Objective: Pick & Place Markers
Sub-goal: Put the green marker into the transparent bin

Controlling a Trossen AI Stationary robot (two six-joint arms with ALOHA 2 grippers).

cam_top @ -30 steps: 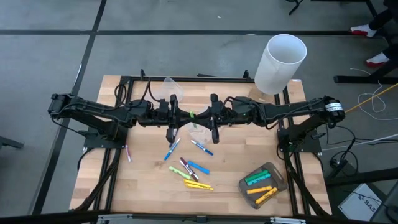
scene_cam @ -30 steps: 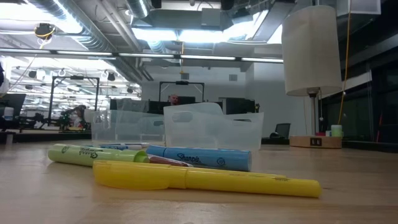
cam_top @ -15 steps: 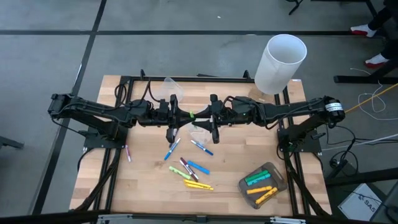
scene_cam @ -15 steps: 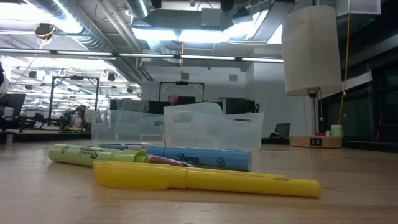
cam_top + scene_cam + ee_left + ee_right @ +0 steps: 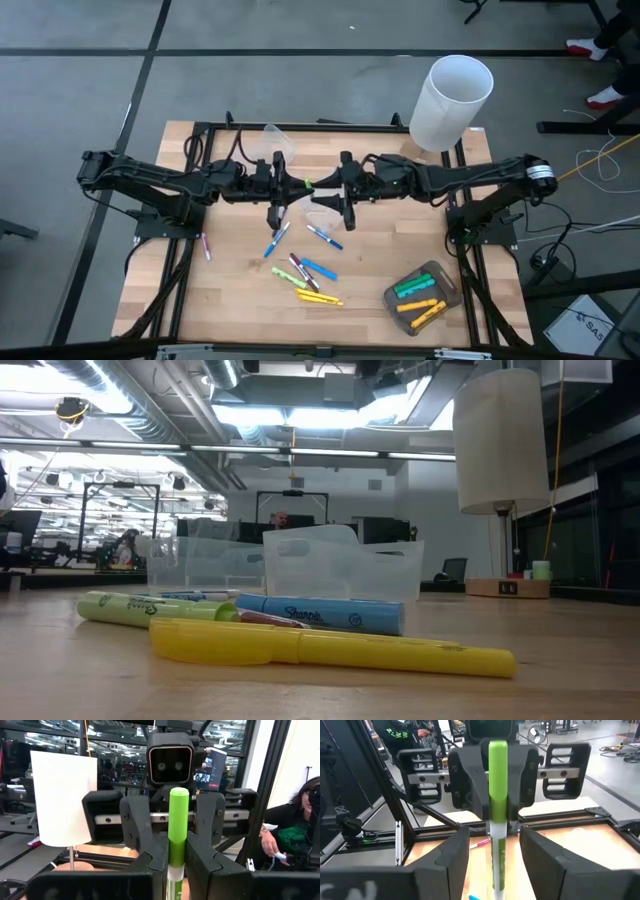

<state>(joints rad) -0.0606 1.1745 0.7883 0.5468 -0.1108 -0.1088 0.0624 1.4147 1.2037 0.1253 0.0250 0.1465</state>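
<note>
While my two arms are meeting nose to nose above the table's (image 5: 180, 300) middle, I am watching the left gripper (image 5: 176, 862) clamping a green marker (image 5: 178, 827) upright between them, the right gripper (image 5: 492, 852) standing with jaws apart around it; other markers (image 5: 305, 275) are lying below.

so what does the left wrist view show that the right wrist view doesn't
Only the left wrist view shows the tall white cylinder and the left gripper shut on the bright green marker, seen close up. Only the right wrist view shows the right gripper open around that marker, with a small pink marker on the wooden table beyond. Both show the green marker between the two facing grippers.
</note>
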